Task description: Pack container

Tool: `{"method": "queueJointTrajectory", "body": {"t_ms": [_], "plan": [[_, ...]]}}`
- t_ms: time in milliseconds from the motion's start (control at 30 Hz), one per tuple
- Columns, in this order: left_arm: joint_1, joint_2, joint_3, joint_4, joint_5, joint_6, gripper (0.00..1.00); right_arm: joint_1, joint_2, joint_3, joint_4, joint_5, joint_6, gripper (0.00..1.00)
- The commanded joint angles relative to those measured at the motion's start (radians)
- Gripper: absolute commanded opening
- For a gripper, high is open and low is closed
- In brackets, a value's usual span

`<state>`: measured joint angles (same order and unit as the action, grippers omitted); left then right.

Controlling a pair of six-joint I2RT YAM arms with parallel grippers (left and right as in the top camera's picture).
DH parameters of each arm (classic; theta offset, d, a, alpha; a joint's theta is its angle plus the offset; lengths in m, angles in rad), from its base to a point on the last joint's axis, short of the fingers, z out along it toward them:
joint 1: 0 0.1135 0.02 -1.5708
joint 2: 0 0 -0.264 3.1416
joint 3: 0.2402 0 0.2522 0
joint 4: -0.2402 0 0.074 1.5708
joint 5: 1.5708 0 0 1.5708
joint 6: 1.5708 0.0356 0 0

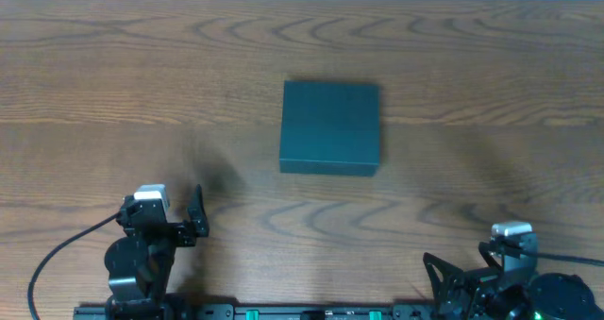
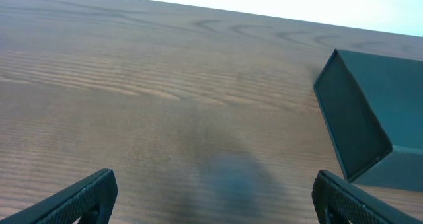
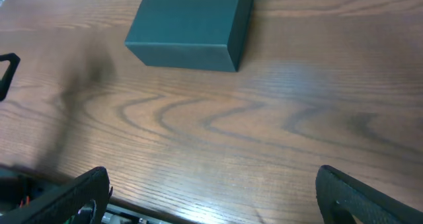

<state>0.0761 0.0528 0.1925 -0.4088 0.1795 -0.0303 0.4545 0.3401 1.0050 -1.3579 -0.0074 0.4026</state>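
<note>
1. A brown wood-grain tabletop (image 1: 94, 75) fills all three views. The only thing on it is the box (image 1: 330, 128), alone near the middle and a little toward the far edge.
2. The left hand (image 2: 211, 204) sits by the near edge, left of centre, with its fingers spread wide and nothing between them. The right hand (image 3: 215, 197) sits at the near right corner, equally wide and empty. Both are well apart from the box.
3. The lid (image 1: 330, 117) looks closed and flat. You cannot tell from here which side carries the hinge, so prying at the wrong edge would likely shove the box instead of opening it.
4. The box looks like light cardboard on smooth wood. A one-handed push at the lid could make it slide or spin, so expect to brace it with the other hand.
5. No items to pack show in any view. You may open the box and find nothing within reach.
6. Both arms must reach toward the same spot in the middle. If you bring them in together, they could crowd or knock each other.
7. The box lies flat with its top facing up, and one dark side wall faces the near edge. Its sides run nearly parallel to the tabletop edges, with at most a slight twist.
8. The top is close to square, so no clear long axis shows. If anything, it is a touch wider left to right.
</note>
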Motion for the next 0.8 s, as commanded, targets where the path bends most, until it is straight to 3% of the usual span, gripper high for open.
{"method": "queueJointTrajectory", "body": {"t_ms": [0, 767], "plan": [[0.002, -0.052, -0.037, 0.007, -0.002, -0.026, 0.95, -0.016, 0.000, 0.002, -0.001, 0.006, 0.011, 0.99], [-0.020, -0.047, -0.087, 0.058, 0.027, 0.031, 0.95, -0.016, 0.000, 0.002, -0.001, 0.006, 0.011, 0.99]]}}
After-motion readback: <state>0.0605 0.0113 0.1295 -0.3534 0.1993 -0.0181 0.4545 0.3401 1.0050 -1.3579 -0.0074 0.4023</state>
